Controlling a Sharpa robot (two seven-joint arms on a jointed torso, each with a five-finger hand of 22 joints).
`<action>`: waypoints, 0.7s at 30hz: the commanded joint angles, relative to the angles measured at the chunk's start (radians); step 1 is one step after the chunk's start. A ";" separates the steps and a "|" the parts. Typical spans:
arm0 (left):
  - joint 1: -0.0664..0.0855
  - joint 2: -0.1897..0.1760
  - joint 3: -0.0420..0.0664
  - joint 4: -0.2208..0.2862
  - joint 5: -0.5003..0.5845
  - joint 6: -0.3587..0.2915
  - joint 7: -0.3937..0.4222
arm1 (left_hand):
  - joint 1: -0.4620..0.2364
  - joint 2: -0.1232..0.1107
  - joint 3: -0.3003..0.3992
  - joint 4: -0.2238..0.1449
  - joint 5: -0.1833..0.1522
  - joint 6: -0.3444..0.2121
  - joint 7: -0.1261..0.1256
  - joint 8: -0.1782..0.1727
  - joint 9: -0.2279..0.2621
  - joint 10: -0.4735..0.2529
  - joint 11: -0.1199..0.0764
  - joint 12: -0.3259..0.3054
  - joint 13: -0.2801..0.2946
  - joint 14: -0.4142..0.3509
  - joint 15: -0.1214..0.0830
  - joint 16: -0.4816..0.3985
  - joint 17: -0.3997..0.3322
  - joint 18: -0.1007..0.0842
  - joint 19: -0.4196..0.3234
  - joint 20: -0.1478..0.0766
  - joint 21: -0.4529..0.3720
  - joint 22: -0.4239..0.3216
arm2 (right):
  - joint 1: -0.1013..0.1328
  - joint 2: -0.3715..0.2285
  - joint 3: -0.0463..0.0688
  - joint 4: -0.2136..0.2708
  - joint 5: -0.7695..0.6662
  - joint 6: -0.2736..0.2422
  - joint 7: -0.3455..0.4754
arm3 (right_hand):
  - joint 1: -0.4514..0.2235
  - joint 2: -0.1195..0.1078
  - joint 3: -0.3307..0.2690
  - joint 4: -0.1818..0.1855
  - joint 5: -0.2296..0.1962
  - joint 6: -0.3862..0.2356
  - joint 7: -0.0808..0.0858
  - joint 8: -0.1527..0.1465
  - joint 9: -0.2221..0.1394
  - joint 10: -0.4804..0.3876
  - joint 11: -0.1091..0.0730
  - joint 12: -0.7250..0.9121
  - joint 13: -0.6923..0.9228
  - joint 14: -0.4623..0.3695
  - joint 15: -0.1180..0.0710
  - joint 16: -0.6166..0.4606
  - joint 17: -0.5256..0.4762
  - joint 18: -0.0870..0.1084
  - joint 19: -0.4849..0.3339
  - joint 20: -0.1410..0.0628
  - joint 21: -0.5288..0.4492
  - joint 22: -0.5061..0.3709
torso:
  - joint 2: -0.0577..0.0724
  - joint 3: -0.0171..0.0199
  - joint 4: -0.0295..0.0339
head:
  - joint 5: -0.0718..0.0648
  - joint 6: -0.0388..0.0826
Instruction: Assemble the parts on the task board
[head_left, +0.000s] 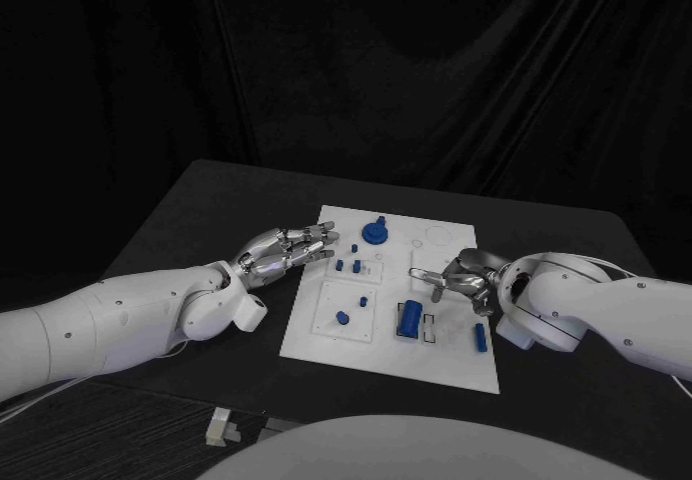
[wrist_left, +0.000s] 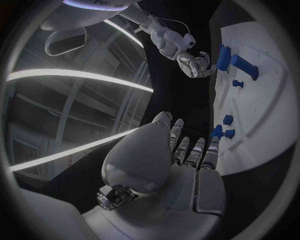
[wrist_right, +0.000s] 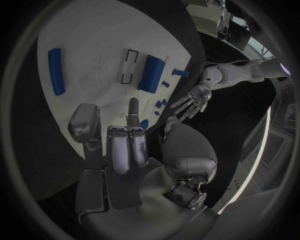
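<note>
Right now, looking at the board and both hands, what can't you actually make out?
- What lies under the right hand: head view, its fingers cover that patch.
- Shapes of the small blue pieces: head view, too small.
- The board's far side: left wrist view, cut by the circle's rim.

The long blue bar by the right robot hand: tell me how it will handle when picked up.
The long blue bar looks rigid, so probably stiff. It lies flat on the white task board, so it's unlikely to roll. Probably light.
</note>
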 joint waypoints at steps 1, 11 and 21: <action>-0.001 0.001 0.001 0.002 0.006 0.014 0.007 | 0.007 0.004 0.035 -0.001 0.010 0.002 0.002 0.020 0.006 -0.003 0.009 0.017 0.000 0.007 0.012 0.014 0.007 -0.028 -0.007 -0.003 -0.007 -0.011 | 0.001 0.006 0.000 -0.006 0.021 0.025 0.008 | -0.007 0.026 -0.021 0.003 0.001 -0.020 -0.003 0.020 0.017 0.106 -0.001 0.012 0.268 0.103 -0.003 0.020 0.268 0.013 0.010 -0.004 0.026 0.148 | 0.000 -0.0005 0.0002 | 0.000 0.000; -0.001 0.000 0.001 0.003 0.006 0.014 0.008 | 0.007 0.004 0.035 -0.001 0.010 0.002 0.002 0.020 0.006 -0.003 0.009 0.017 0.000 0.007 0.012 0.014 0.007 -0.028 -0.007 -0.003 -0.007 -0.011 | -0.001 0.033 0.000 -0.023 0.032 0.059 0.009 | 0.000 0.043 -0.031 0.002 0.010 -0.031 -0.001 0.021 0.014 0.106 0.001 0.012 0.268 0.103 -0.002 0.020 0.268 0.012 0.010 -0.003 0.031 0.149 | 0.001 -0.0004 0.0010 | -0.001 0.000; -0.002 0.000 0.001 0.003 0.006 0.015 0.008 | 0.007 0.004 0.036 -0.001 0.010 0.004 0.004 0.021 0.007 -0.002 0.010 0.018 0.000 0.007 0.012 0.014 0.007 -0.028 -0.007 -0.003 -0.007 -0.012 | -0.001 0.053 0.000 -0.030 0.040 0.074 0.021 | 0.005 0.048 -0.035 0.002 0.012 -0.035 0.000 0.021 0.013 0.106 0.002 0.012 0.268 0.103 -0.001 0.020 0.268 0.011 0.011 -0.003 0.033 0.150 | 0.001 -0.0005 0.0007 | 0.000 0.000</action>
